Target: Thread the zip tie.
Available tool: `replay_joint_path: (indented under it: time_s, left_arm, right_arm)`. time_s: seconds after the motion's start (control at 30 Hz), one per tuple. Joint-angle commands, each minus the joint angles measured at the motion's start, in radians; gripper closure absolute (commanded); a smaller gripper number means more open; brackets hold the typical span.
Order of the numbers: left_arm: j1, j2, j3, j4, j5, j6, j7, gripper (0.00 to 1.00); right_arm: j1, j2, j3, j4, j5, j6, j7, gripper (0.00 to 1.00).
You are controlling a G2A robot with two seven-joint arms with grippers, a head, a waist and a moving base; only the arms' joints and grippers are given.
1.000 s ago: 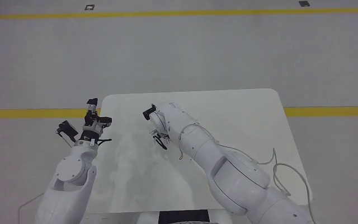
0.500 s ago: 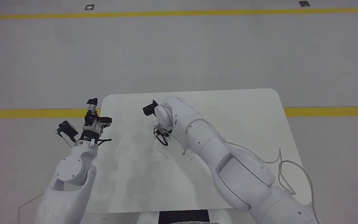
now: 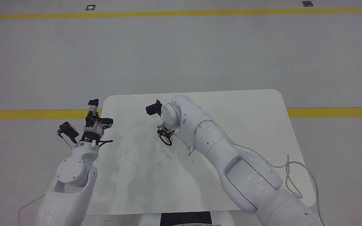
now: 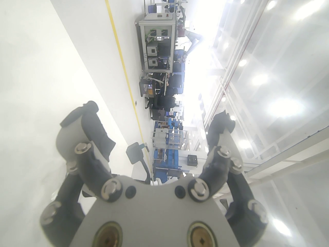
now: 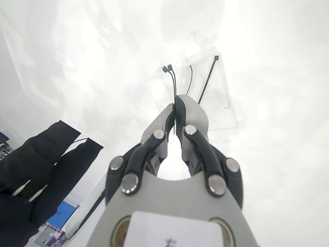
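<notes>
Two black strands of zip tie (image 5: 174, 83) pinched in closed right gripper (image 5: 176, 104) over tabletop (image 3: 243, 113). Empty left gripper (image 4: 155, 114) open at tabletop's left edge. Grasp looks not final; next likely needs right gripper to open and close again.

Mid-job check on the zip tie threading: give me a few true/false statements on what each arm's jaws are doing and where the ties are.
1. The right gripper is shut on two zip ties, whose heads poke out past it. True.
2. The left gripper holds a tie. False: its jaws stand open with nothing between them.
3. Spare ties lie in a clear tray on the table. True.
4. The left gripper hangs over the table's middle. False: it is at the table's edge on the robot's left.
</notes>
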Motion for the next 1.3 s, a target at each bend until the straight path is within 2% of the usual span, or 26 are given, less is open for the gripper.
replay_joint_path:
  time_s: [0.0,0.33,0.5,0.53,0.63,1.27]
  left_arm:
    - [0.0,0.0,0.0,0.0,0.0,0.0,0.0,0.0]
    - [0.0,0.0,0.0,0.0,0.0,0.0,0.0,0.0]
    - [0.0,0.0,0.0,0.0,0.0,0.0,0.0,0.0]
    - [0.0,0.0,0.0,0.0,0.0,0.0,0.0,0.0]
    - [0.0,0.0,0.0,0.0,0.0,0.0,0.0,0.0]
    - [0.0,0.0,0.0,0.0,0.0,0.0,0.0,0.0]
  right_arm:
    - [-0.008,0.002,-0.003,-0.008,-0.009,0.006,0.0,1.0]
    - [-0.028,-0.002,-0.027,-0.009,-0.038,0.019,-0.007,1.0]
    - [-0.025,-0.007,-0.034,0.007,-0.037,0.005,-0.01,0.99]
    - [-0.024,-0.008,-0.036,0.01,-0.037,0.002,-0.01,0.9]
    - [-0.02,-0.011,-0.039,0.019,-0.035,-0.003,-0.013,0.78]
    - [-0.008,-0.037,-0.067,0.08,-0.035,-0.023,-0.04,0.83]
